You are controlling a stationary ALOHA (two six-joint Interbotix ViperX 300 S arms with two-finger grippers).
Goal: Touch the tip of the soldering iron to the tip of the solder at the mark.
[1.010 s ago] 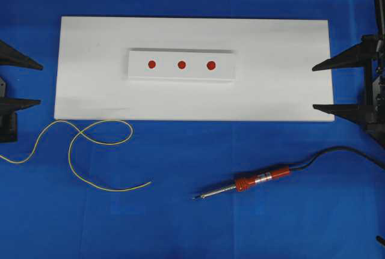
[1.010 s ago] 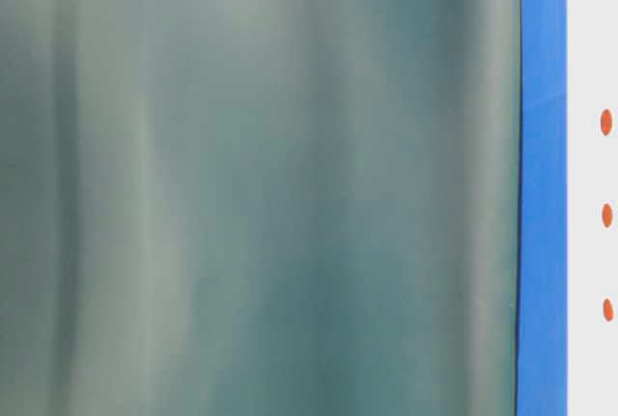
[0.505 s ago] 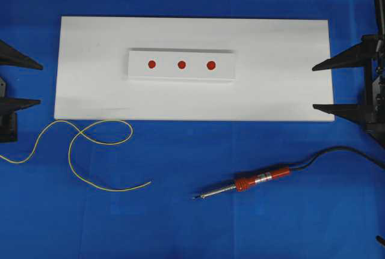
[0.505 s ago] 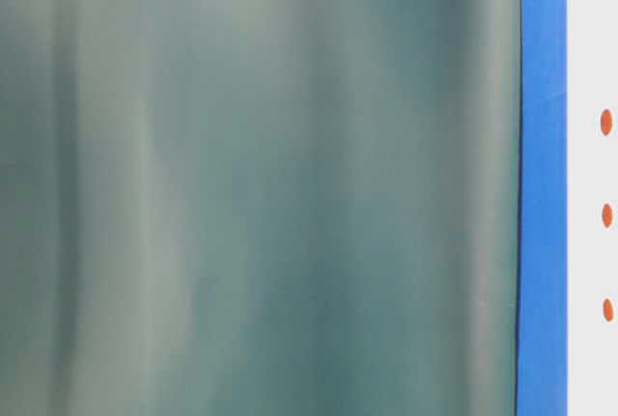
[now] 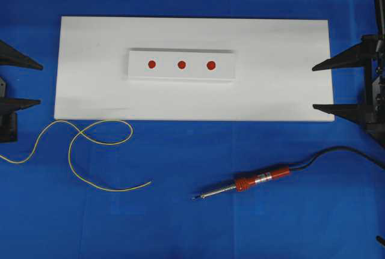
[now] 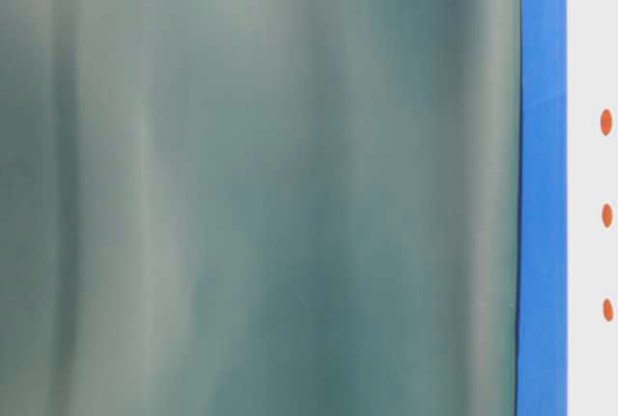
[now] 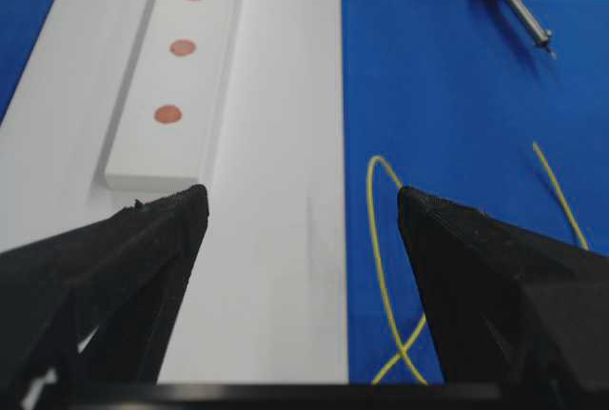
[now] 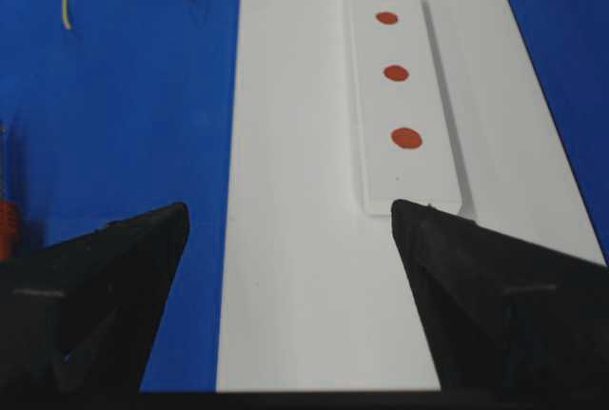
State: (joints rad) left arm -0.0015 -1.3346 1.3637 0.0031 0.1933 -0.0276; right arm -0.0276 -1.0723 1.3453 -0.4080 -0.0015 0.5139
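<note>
I see a flat, matte blue counter (image 5: 198, 223) carrying a large smooth white rectangular board (image 5: 277, 73). On the board sits a smaller raised white strip (image 5: 180, 76) bearing three round red marks (image 5: 181, 64) in a row.

The soldering iron (image 5: 252, 182), a slender pen-like tool with a thin silver metal shaft, pointed dark tip and red-orange body, lies on the counter near the board's front edge, right of centre in the overhead view. Its tip points left and slightly toward the front. A thick black cord (image 5: 337, 151) trails from its rear in a curve toward the right edge.

The solder (image 5: 90, 151), a long thin yellowish wire, lies in loose loops on the counter at the left, just in front of the board's corner. Its free end points toward the iron, well apart from the iron's tip. Neither item touches the board.

My left claw (image 5: 18, 83) rests at the left edge, its two black tapered fingers (image 7: 124, 258) spread wide apart and gripping nothing. My right claw (image 5: 343, 86) sits at the right edge beside the board's short end, its black wedge-shaped fingers (image 8: 495, 286) likewise spread wide and empty.

The table-level view is mostly a blurred grey-green surface; only a blue band and three marks at its right margin are legible.
</note>
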